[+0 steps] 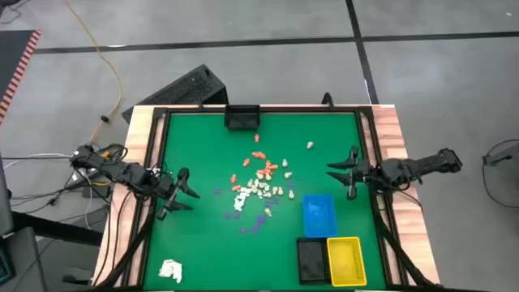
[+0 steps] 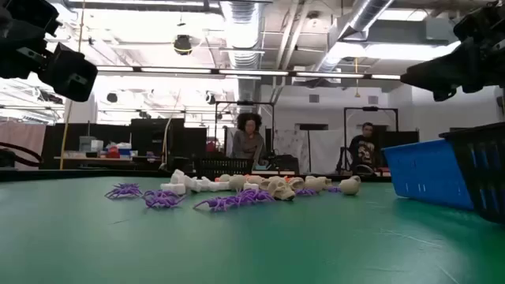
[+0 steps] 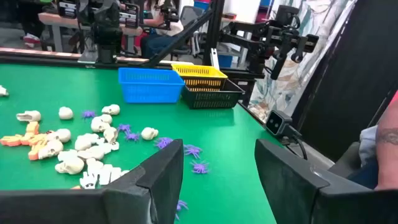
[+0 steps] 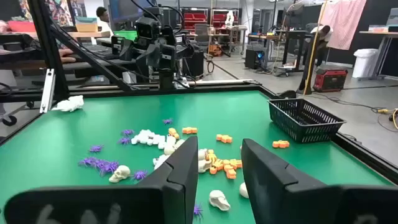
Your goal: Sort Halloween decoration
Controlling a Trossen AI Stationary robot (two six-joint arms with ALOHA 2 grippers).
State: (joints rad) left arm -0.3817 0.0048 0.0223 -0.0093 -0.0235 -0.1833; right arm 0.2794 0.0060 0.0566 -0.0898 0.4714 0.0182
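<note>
High view | decorations (image 1: 261, 182) heaped just left of blue tray (image 1: 319, 214) | left claw (image 1: 180, 195) released | right claw (image 1: 344, 172) released, empty

Overhead, table-level and both wrist views all share the decoration pile (image 1: 261, 185) mid-table.

Robotics lab, exposed ceiling ducts (image 2: 245, 20), workbenches (image 2: 95, 158), seated people (image 2: 248, 142), framed test rigs (image 2: 371, 130)
</note>
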